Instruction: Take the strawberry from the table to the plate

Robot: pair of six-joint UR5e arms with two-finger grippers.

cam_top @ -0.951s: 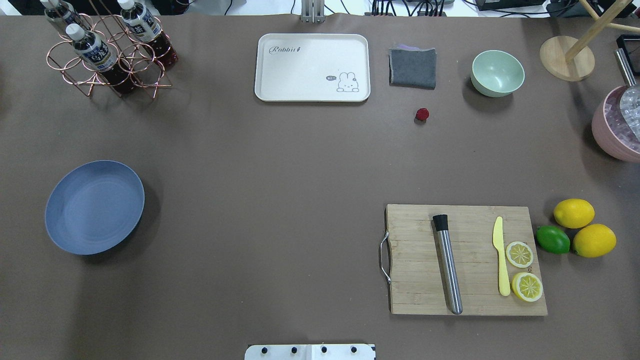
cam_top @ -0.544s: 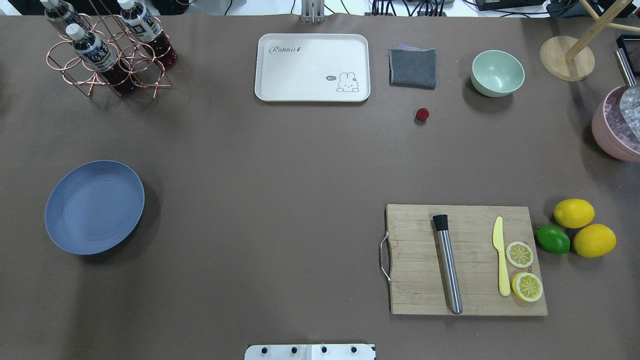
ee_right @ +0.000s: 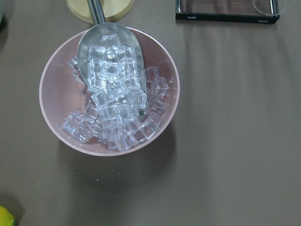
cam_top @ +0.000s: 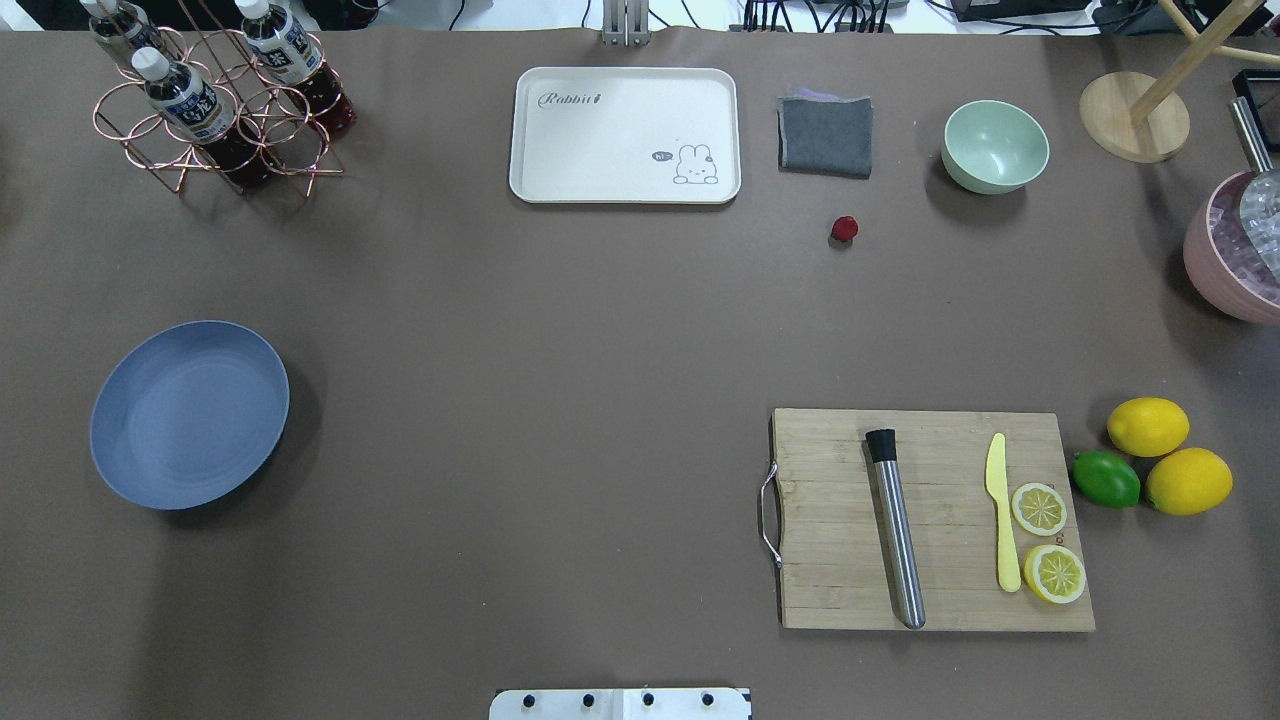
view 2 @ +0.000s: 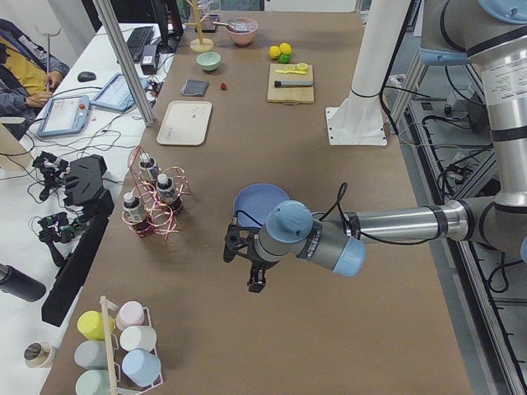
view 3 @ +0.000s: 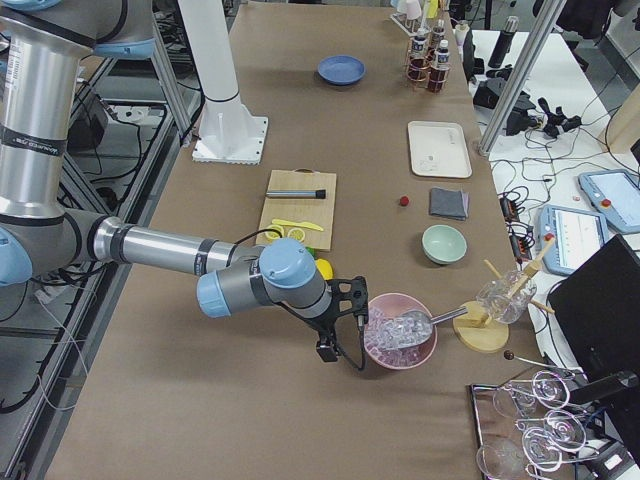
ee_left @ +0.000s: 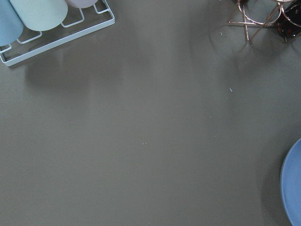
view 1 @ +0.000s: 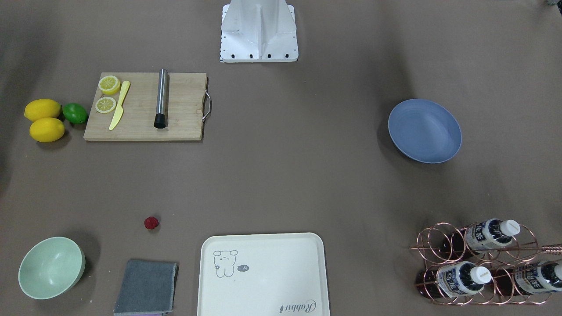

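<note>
Hovering, I had moved nothing yet: the strawberry (cam_top: 844, 229) lay on the table (cam_top: 560, 330), well beyond my right gripper (view 3: 326, 350); the plate (cam_top: 188, 414) waited near my left gripper (view 2: 254, 285). Both my jaws stood wide open.

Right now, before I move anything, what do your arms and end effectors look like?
The left arm and right arm are silver tubes with grey joints and pale blue caps. A thin black cable loops along each forearm. The left end effector and right end effector are black.
</note>
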